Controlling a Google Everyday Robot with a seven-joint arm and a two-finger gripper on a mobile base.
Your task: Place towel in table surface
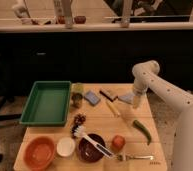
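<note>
The pincer [136,103] hangs near the desk's [127,119] right edge, fingers apart. The towel [125,98] lies on the planks just to its left. Bare wood opens below it. A yellow stick [112,107] and a green pepper [142,131] lie nearby.

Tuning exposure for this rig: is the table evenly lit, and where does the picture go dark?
Camera view: warm, fairly even light on the table surface; cabinets behind nearly black; counter above brightly lit; the gripper, by the towel near the table's right edge, shows no hard shadow.
</note>
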